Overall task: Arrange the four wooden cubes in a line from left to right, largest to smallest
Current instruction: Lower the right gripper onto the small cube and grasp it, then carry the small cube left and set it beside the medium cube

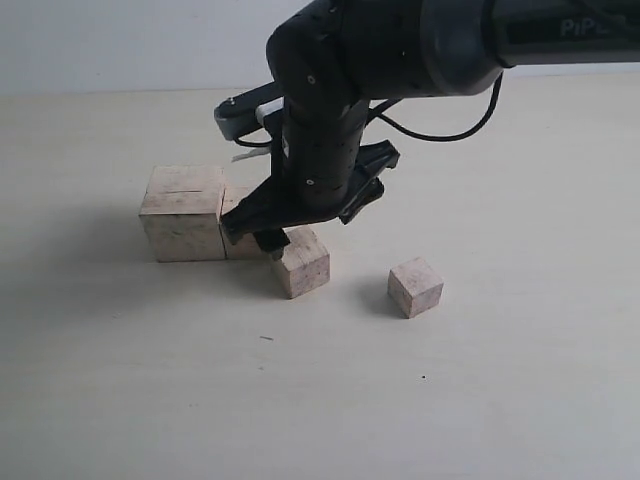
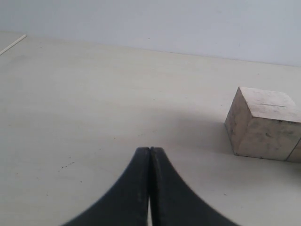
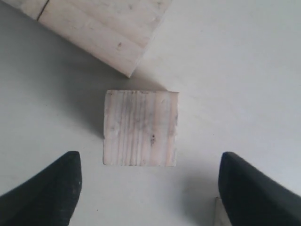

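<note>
Four pale wooden cubes rest on the table. The largest cube (image 1: 183,215) (image 2: 263,125) is at the left, and the second cube (image 1: 238,222) (image 3: 103,28) touches its right side, mostly hidden behind my right arm. The third cube (image 1: 303,263) (image 3: 140,128) sits a little nearer and to the right. Farthest right, the smallest cube (image 1: 415,286) stands apart. My right gripper (image 1: 305,228) (image 3: 150,161) hangs open just above the third cube, with nothing between its fingers. My left gripper (image 2: 150,149) is shut and empty over bare table left of the largest cube.
The pale tabletop (image 1: 300,400) runs wide in front of and to the right of the cubes. A white wall (image 1: 120,40) stands behind. My right arm (image 1: 420,40) reaches in from the upper right over the row.
</note>
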{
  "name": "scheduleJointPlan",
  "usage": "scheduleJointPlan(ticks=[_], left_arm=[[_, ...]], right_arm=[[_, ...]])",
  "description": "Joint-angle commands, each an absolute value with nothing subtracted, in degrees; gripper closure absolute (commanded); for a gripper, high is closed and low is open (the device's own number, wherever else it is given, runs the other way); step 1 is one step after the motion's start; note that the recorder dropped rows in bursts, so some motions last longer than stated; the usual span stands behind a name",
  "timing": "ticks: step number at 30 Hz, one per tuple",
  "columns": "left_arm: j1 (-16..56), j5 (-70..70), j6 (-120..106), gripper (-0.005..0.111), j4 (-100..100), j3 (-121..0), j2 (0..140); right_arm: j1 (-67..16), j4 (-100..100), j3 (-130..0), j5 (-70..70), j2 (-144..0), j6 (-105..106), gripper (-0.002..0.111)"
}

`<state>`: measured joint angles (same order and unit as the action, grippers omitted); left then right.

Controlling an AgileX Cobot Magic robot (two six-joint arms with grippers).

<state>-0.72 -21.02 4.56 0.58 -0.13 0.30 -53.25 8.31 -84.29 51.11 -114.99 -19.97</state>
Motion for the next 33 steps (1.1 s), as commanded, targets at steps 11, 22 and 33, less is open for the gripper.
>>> scheduleJointPlan(ticks=[11,22,33], left_arm=[[-0.4,-20.3,4.8,0.107,0.5,0.0,0.0],[-0.4,-20.3,4.8,0.107,0.5,0.0,0.0],[-0.4,-20.3,4.8,0.107,0.5,0.0,0.0]], right_arm=[[-53.3,7.5,-84.0,48.2,-121.0,-19.0,0.033],[-53.3,5.5,-84.0,59.5,-117.8,-10.6,0.108],[-45.3,4.9,-84.0,61.0,-106.1,7.6,0.108]])
